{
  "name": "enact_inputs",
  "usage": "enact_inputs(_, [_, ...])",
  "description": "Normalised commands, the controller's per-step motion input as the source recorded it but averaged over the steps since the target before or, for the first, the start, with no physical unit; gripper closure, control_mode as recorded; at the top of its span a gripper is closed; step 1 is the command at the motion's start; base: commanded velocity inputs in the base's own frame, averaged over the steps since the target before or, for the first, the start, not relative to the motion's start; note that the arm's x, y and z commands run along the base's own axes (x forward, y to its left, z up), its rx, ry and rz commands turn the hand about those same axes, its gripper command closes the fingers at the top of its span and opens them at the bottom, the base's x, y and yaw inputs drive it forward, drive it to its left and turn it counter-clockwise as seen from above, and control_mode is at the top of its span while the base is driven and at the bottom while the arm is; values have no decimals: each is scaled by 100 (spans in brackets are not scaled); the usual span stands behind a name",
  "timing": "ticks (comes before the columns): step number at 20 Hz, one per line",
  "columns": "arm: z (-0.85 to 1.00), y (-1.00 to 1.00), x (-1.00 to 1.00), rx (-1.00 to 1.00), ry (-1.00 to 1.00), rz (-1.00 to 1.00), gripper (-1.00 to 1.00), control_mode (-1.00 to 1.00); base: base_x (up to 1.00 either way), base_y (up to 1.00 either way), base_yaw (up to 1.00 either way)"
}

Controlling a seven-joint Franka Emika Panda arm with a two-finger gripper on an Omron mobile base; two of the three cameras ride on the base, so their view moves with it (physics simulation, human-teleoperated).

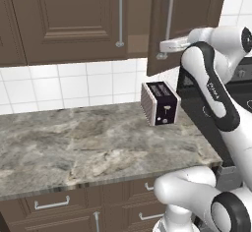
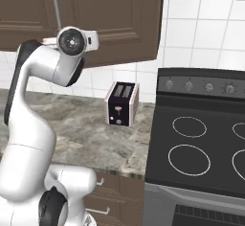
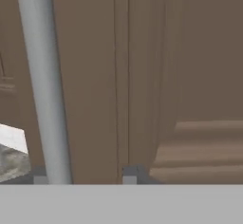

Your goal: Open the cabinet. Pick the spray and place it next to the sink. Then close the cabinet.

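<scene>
Scanning from the left in the left base view, I see the cabinet (image 1: 69, 19) hanging on the wall above the tabletop (image 1: 88, 147): dark brown wood, raised-panel doors, long vertical silver bar handles. The left door (image 1: 74, 17) sits flat and closed, its handle (image 1: 119, 15) near its right edge. The right door (image 1: 184, 17) is swung outward, so its lower edge stands out over the tabletop, above the toaster (image 1: 160, 103). That toaster, black and silver, stands near the tiled wall toward the tabletop's right end.

On the open door, the second handle (image 1: 168, 22) runs down to its lower mount, and my gripper (image 1: 161, 48) meets it there, reaching in from the right at the end of the white arm (image 1: 211, 83). In the hand view the silver bar (image 3: 42, 80) runs nearly upright on the left, close before the brown door panel (image 3: 156, 76), with one dark fingertip (image 3: 40, 176) at its foot and the other fingertip (image 3: 130, 174) off to the right. So the jaws stand partly apart with the bar against the left finger; I cannot tell whether they truly clamp it.

Farther right, in the right base view, the black stovetop (image 2: 201, 143) with its ring burners adjoins the tabletop, just past the toaster.
</scene>
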Motion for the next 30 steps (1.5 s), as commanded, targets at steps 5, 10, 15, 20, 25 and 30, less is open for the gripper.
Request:
enact_inputs(5, [0,-84,2,0,0,35,100,-100,0,0,0])
enact_inputs(10, [0,-91,-7,0,2,30,100,-100,0,0,0])
enact_inputs(15, [0,-85,0,0,6,28,100,-100,0,0,0])
enact_inputs(20, [0,-90,-8,0,7,25,100,-100,0,0,0])
enact_inputs(25, [0,-93,-15,0,7,22,100,-100,0,0,0])
enact_inputs(30, [-4,-79,-10,0,2,13,100,-100,0,0,0])
